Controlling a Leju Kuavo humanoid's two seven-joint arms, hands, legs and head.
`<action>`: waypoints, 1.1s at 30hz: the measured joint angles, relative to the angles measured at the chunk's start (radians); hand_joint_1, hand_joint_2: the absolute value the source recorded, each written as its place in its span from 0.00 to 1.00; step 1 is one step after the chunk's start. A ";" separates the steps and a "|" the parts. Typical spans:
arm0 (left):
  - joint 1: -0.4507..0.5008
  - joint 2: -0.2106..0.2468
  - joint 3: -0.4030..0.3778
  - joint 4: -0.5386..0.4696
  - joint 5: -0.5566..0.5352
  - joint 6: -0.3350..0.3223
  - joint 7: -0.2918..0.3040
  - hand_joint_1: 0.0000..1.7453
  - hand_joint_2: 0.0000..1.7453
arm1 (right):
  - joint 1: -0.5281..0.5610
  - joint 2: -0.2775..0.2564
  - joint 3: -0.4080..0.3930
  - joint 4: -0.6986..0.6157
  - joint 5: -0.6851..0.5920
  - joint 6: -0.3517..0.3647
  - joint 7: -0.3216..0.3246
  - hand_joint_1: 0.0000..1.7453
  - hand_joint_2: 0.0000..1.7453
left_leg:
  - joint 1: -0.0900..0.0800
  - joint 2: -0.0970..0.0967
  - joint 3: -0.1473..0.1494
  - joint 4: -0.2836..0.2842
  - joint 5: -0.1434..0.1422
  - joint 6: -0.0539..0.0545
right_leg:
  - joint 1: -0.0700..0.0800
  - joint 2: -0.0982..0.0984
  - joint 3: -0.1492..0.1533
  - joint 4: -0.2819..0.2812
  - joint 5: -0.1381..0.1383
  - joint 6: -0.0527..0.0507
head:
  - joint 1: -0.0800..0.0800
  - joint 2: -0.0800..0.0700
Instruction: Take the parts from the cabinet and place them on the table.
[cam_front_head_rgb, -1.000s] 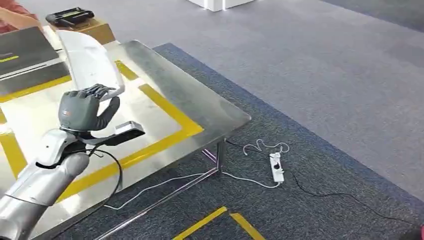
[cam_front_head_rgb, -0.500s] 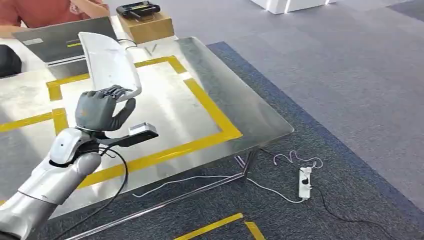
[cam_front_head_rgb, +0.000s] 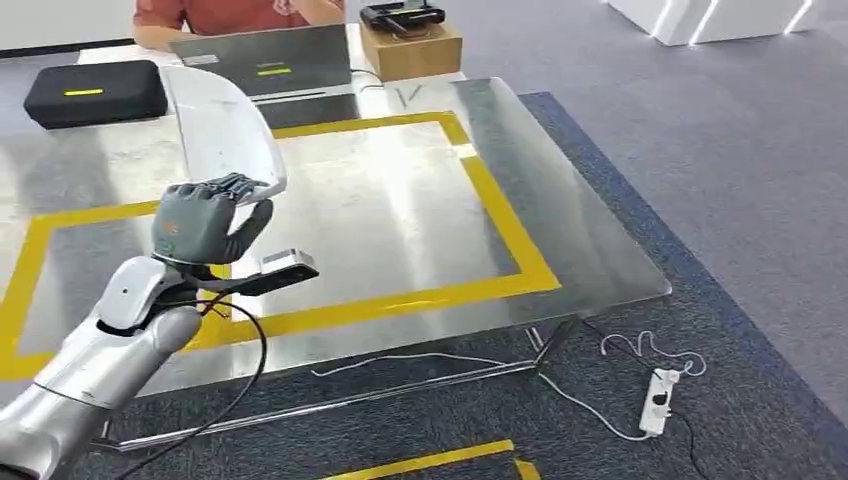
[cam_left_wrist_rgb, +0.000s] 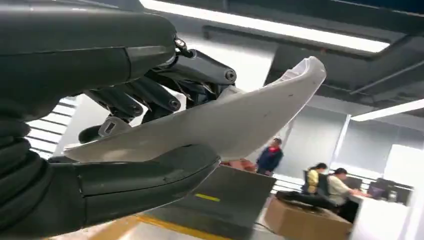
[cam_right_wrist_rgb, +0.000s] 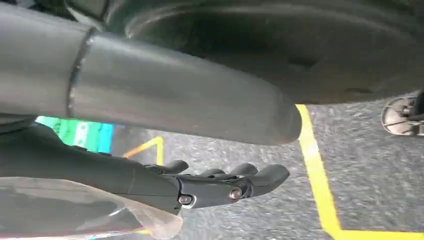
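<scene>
A white curved plastic part (cam_front_head_rgb: 220, 130) stands tilted upward in my left hand (cam_front_head_rgb: 200, 222), which grips its lower end above the near left of the steel table (cam_front_head_rgb: 590, 260). The table top carries a yellow tape rectangle (cam_front_head_rgb: 500, 215). In the left wrist view the thumb (cam_left_wrist_rgb: 135, 182) presses under the part (cam_left_wrist_rgb: 225, 125) and the dark fingers close over it. My right hand (cam_right_wrist_rgb: 220, 185) hangs beside my body over grey carpet, fingers stretched out and slightly apart, with nothing in them.
At the table's far edge sit a black case (cam_front_head_rgb: 95, 92), a grey laptop (cam_front_head_rgb: 265, 65) and a cardboard box (cam_front_head_rgb: 412, 50) with a black device on it; a person in red (cam_front_head_rgb: 230, 12) sits behind. A white power strip (cam_front_head_rgb: 660, 390) and cables lie on the carpet.
The whole picture has shifted right as the camera turned toward the table, bringing more of its top and far edge into view. My left hand keeps its hold on the white part.
</scene>
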 joint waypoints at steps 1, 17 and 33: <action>-0.001 0.001 0.000 0.000 0.000 0.000 0.001 1.00 1.00 | -0.001 0.000 0.000 0.000 0.000 0.000 0.000 0.00 0.00 | 0.004 -0.015 0.004 -0.007 0.004 0.008 | -0.001 -0.013 0.005 0.000 -0.007 0.008 | -0.001 0.000; -0.002 0.000 -0.007 0.003 -0.002 -0.003 0.004 1.00 1.00 | 0.000 0.001 0.008 0.000 0.008 0.001 -0.002 0.00 0.00 | 0.018 -0.181 -0.013 0.004 0.006 -0.016 | -0.020 0.173 -0.040 0.010 0.031 -0.021 | 0.011 0.000; -0.019 0.001 -0.018 0.017 -0.015 -0.024 0.006 1.00 1.00 | -0.005 0.002 0.017 0.000 0.001 -0.006 -0.006 0.00 0.00 | 0.011 -0.036 0.024 -0.018 0.000 -0.010 | -0.001 0.045 -0.024 -0.004 0.011 -0.040 | 0.007 0.000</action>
